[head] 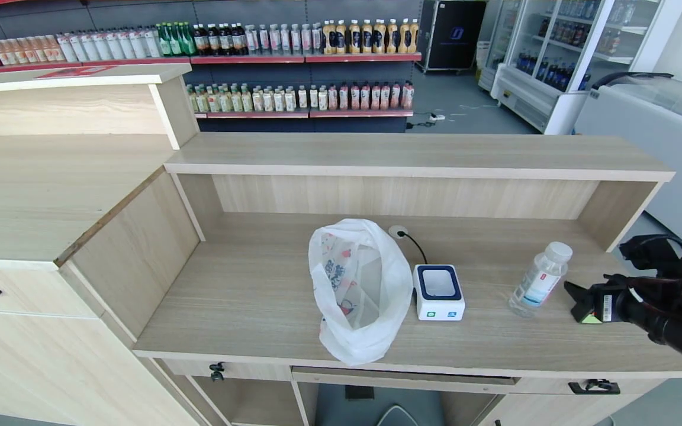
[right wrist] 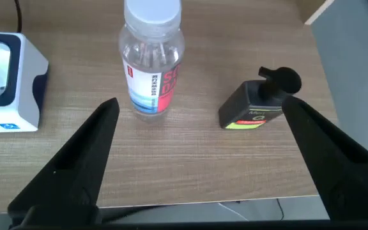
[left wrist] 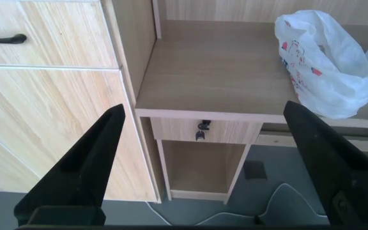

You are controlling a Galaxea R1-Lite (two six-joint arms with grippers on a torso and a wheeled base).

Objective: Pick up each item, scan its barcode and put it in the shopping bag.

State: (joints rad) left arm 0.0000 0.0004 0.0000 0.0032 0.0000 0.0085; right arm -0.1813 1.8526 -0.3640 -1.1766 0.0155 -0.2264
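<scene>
Both end effectors are released, fingers spread wide. The right end effector [right wrist: 200, 105] sits at the head view's lower right, facing the water bottle [head: 539, 279] and a black bottle [right wrist: 251, 110] on the worktop [head: 246, 296]. The left end effector [left wrist: 204, 107] hangs before the worktop's front edge. The shopping bag [head: 362, 290] stands centre frame, with the scanner [head: 438, 291] just right of it.

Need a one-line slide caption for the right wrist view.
Open right gripper facing a water bottle, a black bottle and the scanner on the counter.
</scene>
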